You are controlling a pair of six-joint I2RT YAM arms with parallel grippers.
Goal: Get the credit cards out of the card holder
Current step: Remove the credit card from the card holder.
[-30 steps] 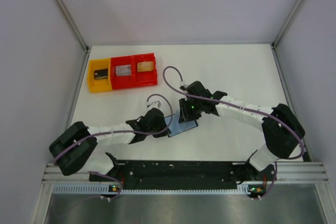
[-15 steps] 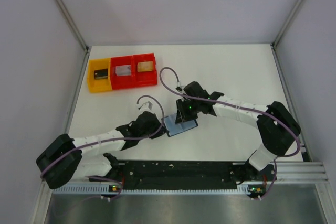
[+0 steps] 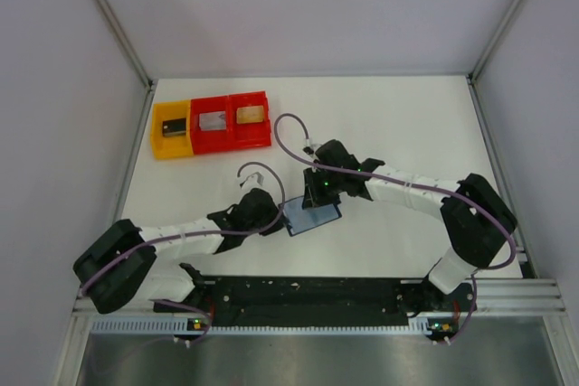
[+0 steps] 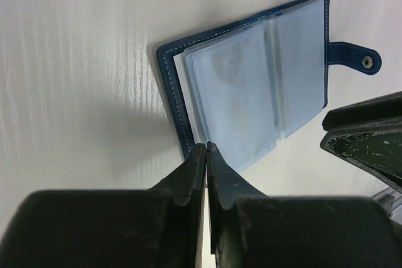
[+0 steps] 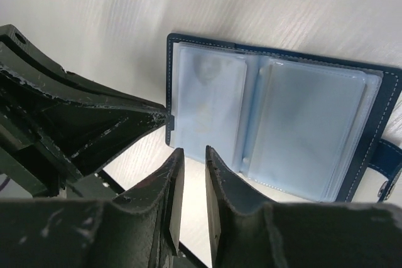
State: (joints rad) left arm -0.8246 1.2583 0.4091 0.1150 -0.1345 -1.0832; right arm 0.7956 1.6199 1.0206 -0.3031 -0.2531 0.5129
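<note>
Navy card holder (image 3: 313, 216) lies open, cards (image 5: 210, 101) not yet out, we judge; left jaws clenched, right jaws slightly parted.

1. We are looking at a robot test cell in a lab: a bare white table (image 3: 398, 115) is boxed in by plain grey panels (image 3: 308, 6) on aluminium posts (image 3: 110, 15).
2. We see a left arm (image 3: 181, 237) and a right arm (image 3: 407, 192) on a black rail (image 3: 308, 294), with purple cables (image 3: 277, 135) looping loose.
3. We see red bins (image 3: 231, 97) and a yellow bin (image 3: 156, 133) set in a row.
</note>
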